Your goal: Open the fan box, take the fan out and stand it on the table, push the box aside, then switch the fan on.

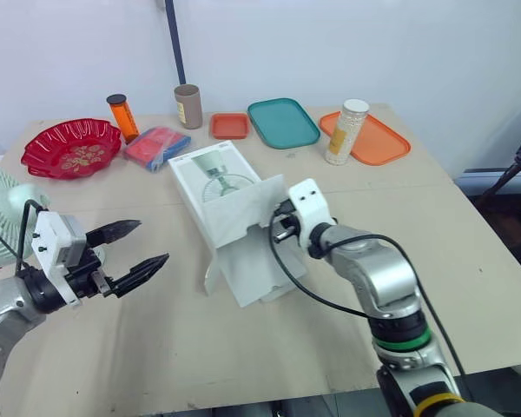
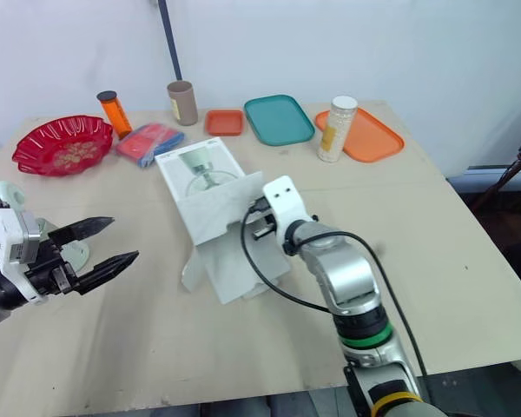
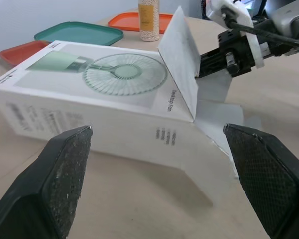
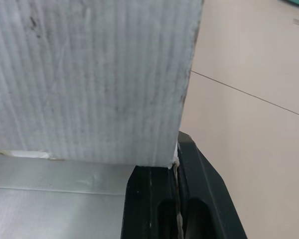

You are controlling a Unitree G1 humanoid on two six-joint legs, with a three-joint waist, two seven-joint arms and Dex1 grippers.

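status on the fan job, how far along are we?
Done: the fan box is open, end flaps splayed, and the fan looks to be out, upright on the left side of the table. In hand: the right gripper is shut on a raised flap, probably to shift the box; the left gripper hangs open near the fan. Left: push the box aside and switch the fan on. I can't tell if it's running.

White fan box (image 1: 215, 178), mint-green picture on top. Pale green fan (image 1: 2, 205). Red bowl (image 1: 43, 146), patterned centre; teal tray (image 1: 282, 122); orange tray (image 1: 382, 143).
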